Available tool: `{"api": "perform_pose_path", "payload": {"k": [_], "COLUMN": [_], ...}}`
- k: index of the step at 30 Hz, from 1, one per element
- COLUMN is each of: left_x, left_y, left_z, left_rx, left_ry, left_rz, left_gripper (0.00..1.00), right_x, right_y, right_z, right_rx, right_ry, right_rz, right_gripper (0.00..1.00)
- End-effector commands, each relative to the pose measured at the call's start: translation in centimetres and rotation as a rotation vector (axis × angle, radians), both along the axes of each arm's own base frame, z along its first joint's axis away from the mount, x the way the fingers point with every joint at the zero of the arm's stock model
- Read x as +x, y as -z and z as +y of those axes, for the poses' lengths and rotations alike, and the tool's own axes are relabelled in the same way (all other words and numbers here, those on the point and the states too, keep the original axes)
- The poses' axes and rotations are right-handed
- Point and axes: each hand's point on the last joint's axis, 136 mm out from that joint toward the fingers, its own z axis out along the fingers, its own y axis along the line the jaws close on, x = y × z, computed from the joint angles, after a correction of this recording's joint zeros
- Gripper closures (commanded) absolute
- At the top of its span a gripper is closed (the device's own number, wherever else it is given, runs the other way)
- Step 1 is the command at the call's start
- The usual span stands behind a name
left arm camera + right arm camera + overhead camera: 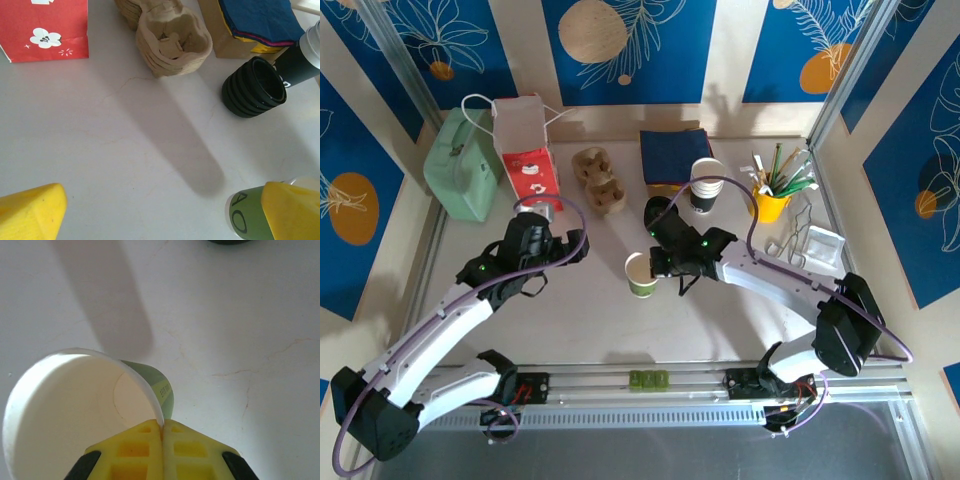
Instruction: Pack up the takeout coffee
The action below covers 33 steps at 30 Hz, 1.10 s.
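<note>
Left gripper [160, 212] hangs spread wide over bare table [100, 150], free to assist. Mid-table stands the green paper cup [640, 275] (lidless), its rim pinched by the right gripper [162, 429], probably to steady it for capping.

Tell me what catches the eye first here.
The right gripper pinches the rim of an open green cup at mid-table. The left gripper hangs wide open just left of it. At the back left stand a red bag and a mint case.
</note>
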Motion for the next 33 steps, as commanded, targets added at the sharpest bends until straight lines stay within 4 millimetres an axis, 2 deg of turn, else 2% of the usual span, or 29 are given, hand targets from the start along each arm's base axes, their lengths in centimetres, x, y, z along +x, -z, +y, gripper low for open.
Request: {"api": "perform_pose_path", "payload": {"k": [1, 12, 19, 23, 29, 33], "left_x": [0.5, 1.5, 1.5, 1.5, 1.8, 2.3], "left_y": [-0.9, -2.0, -2.6, -2.9, -3.5, -3.8], "left_z": [0.3, -0.1, 0.0, -0.1, -0.7, -1.3], "left_rx": [-0.019, 0.022, 0.026, 0.022, 0.012, 0.009], "left_ry": [-0.027, -0.003, -0.003, 0.001, 0.017, 0.029], "left_rz": [-0.041, -0.06, -0.077, -0.074, -0.069, -0.047], "left_gripper": [0.01, 0.01, 0.01, 0.01, 0.0, 0.01], "right_x": [0.2, 0.2, 0.1, 0.4, 0.8, 1.0], "right_y": [0.4, 1.1, 0.5, -1.0, -4.9, -7.2], "right_z": [0.3, 0.2, 0.1, -0.2, -0.7, -2.3], "right_rx": [-0.007, -0.049, -0.024, -0.021, 0.028, 0.039], "right_ry": [0.016, 0.014, 0.043, 0.05, 0.052, 0.09], "right_rz": [-0.015, -0.018, -0.018, -0.034, -0.099, -0.118], "right_gripper": [0.95, 0.91, 0.74, 0.7, 0.6, 0.54]}}
